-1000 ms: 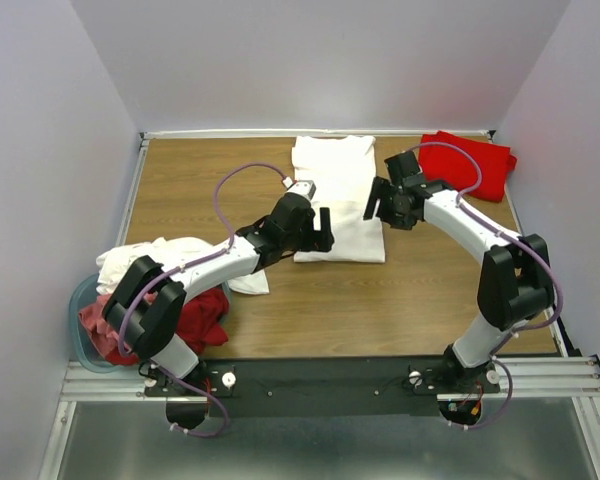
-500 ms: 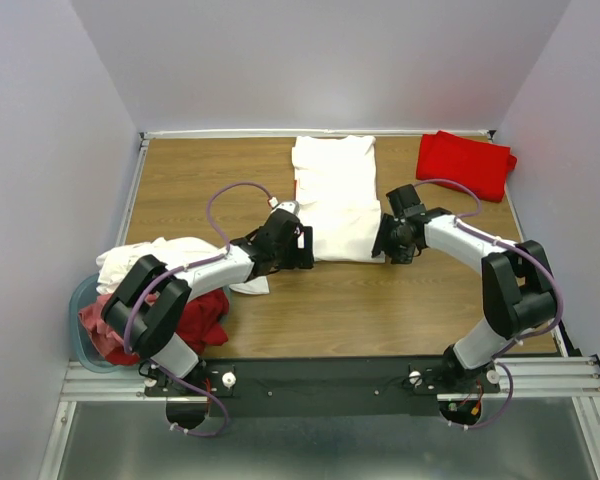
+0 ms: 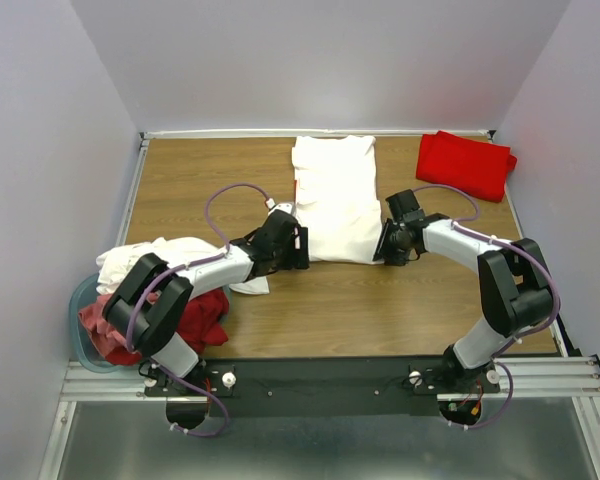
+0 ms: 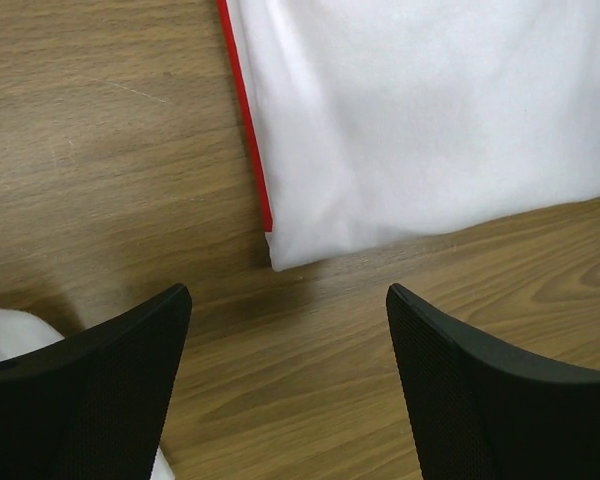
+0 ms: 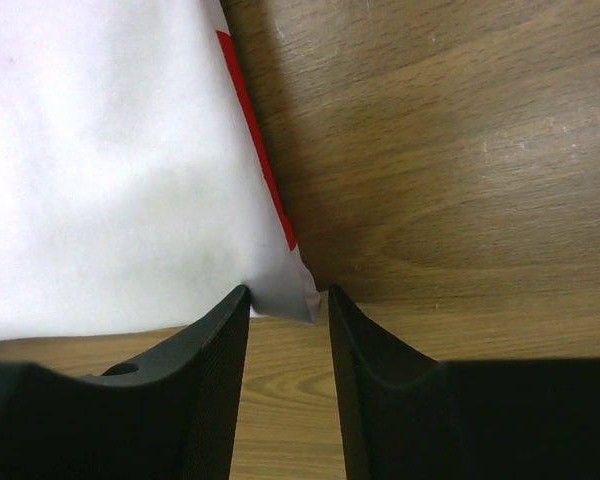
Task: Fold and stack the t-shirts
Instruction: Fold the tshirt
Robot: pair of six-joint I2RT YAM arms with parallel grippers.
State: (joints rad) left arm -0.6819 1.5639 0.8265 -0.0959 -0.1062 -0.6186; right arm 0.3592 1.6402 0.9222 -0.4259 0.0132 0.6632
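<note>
While my right pincer [image 5: 288, 292] stands narrowed, its two fingers a little apart with the near right corner of the white t-shirt [image 5: 110, 150] lying between them, I judge it placed there to nip that corner, though no pinch shows yet. My left pincer [image 4: 288, 295] is spread wide and low over the desk [image 4: 100, 150]. The shirt's near left corner is just ahead of its gap, so both corners of the near hem can be taken as a pair. A red edge [image 5: 262, 170] runs along the fold on each side, likely printed cloth tucked under. The shirt lies flat in the middle of the desk as a long strip with its sides turned in, so what seems left is to carry the near hem toward the far end. At the far right corner a red t-shirt [image 3: 467, 163] lies folded, probably the foot of the stack. Near my left base, unfolded white and red shirts [image 3: 200, 318] are heaped on and beside a pale blue tub [image 3: 76, 300], waiting.
</note>
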